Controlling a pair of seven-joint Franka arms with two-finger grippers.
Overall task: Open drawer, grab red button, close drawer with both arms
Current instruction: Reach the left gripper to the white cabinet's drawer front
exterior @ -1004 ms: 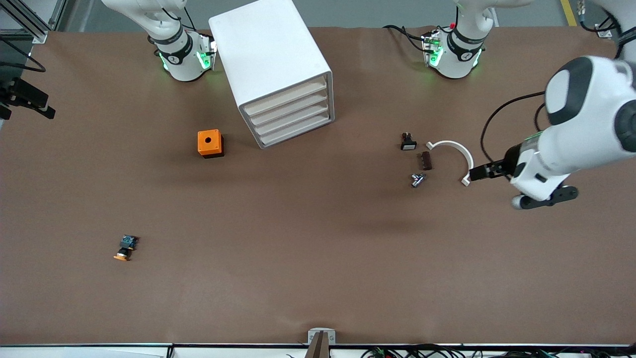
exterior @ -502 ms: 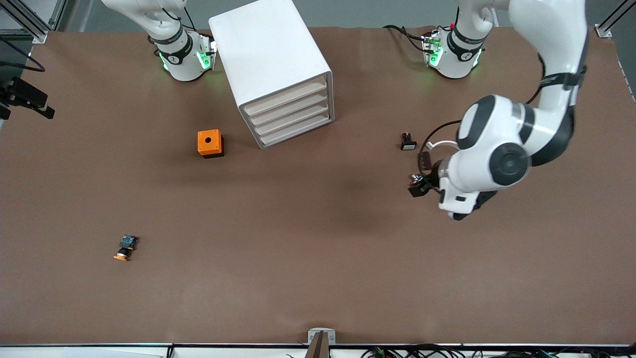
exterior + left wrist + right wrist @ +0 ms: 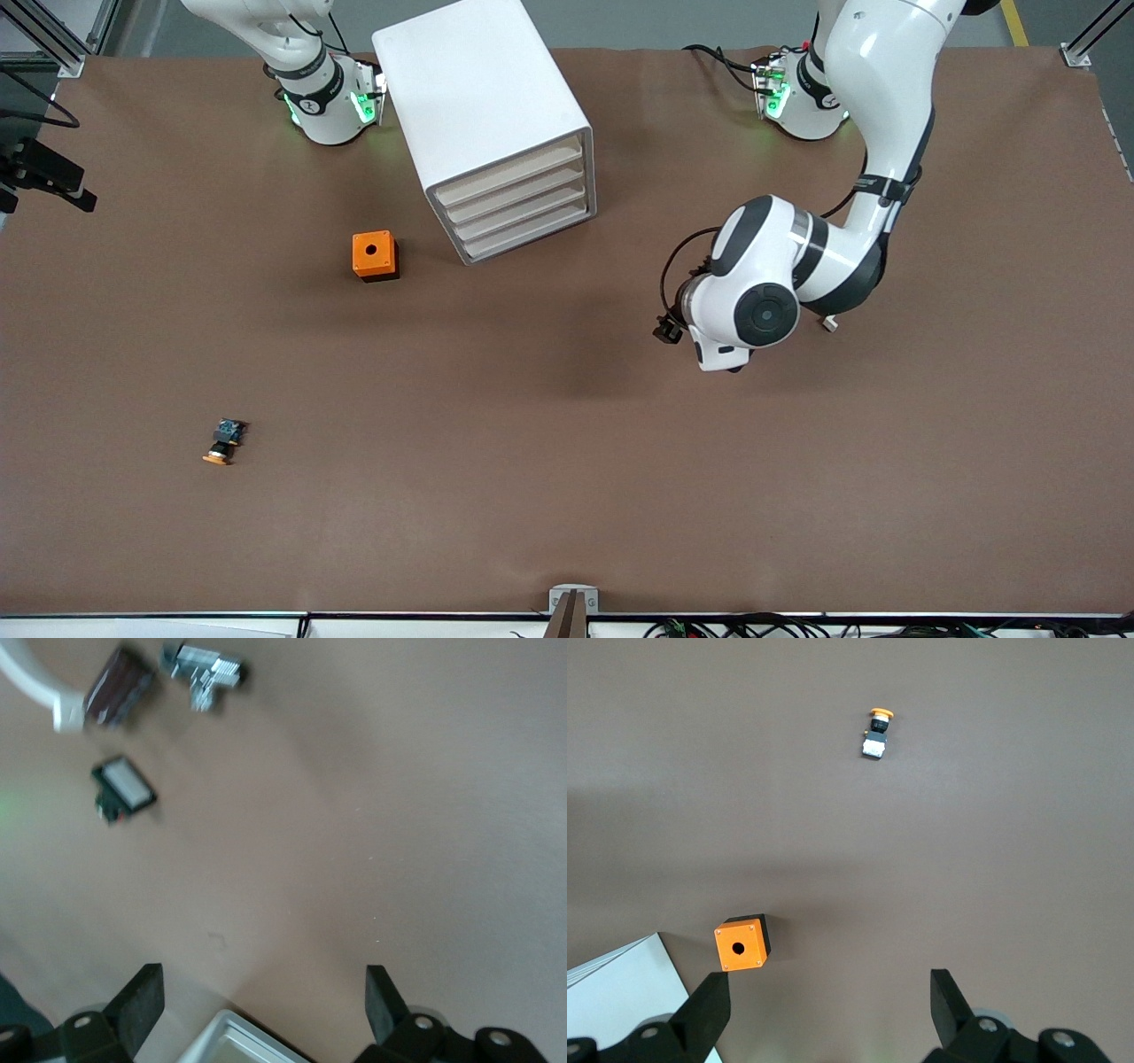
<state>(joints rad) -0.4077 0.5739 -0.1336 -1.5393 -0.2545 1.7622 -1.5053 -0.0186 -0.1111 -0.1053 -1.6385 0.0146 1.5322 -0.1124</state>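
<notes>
The white drawer cabinet [image 3: 496, 115] stands between the arms' bases with all its drawers [image 3: 516, 200] shut. The red-capped button is hidden. My left gripper [image 3: 666, 330] is open and empty, above bare table between the cabinet and a group of small parts. In the left wrist view my left gripper [image 3: 261, 1005] has its jaws wide apart, with a corner of the cabinet [image 3: 232, 1041] between them. My right gripper [image 3: 828, 1010] is open and empty, high over the table. It is at the left edge of the front view, and that arm waits.
An orange box with a hole [image 3: 375, 255] sits beside the cabinet, also in the right wrist view [image 3: 741, 942]. An orange-capped button [image 3: 223, 440] lies nearer the front camera. A white arc [image 3: 27, 678], brown piece [image 3: 115, 687], silver part [image 3: 204, 669] and black switch [image 3: 124, 790] lie under the left arm.
My left arm has swung from the left arm's end of the table over the small parts toward the cabinet. The right arm's base has not moved.
</notes>
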